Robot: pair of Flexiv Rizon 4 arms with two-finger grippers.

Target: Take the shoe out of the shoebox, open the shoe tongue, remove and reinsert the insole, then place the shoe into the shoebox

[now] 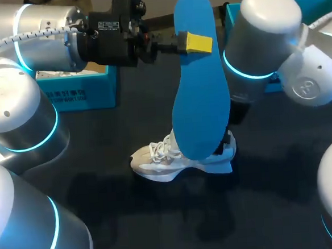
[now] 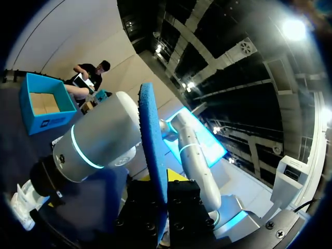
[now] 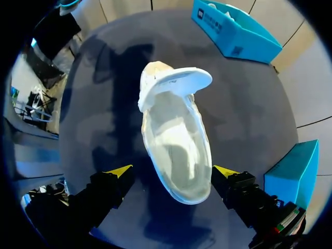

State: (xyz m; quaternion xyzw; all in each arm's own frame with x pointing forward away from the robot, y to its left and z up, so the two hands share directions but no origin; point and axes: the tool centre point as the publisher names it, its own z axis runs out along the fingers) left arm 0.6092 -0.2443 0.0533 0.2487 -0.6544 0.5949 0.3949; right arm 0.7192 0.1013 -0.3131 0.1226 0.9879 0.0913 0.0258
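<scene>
Insole: flat blue foam insole [image 1: 201, 99], upright above the table's centre.
Left gripper [image 1: 194, 44]: pinching the insole; its far finger is hidden.
Shoe: white lace-up sneaker [image 3: 176, 150], centre; middle partly hidden in the head view.
Right gripper [image 3: 173, 173]: spread wide, flanking the heel; contact unclear.
Box: teal cardboard shoebox [image 1: 78, 91], far left, partly covered.

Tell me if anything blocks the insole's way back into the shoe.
Likely the right gripper: it hangs open over the heel end of the shoe, one of its fingers at either side. The tongue is folded back and the inside looks bare. The left gripper holds the insole raised over the table.
</scene>
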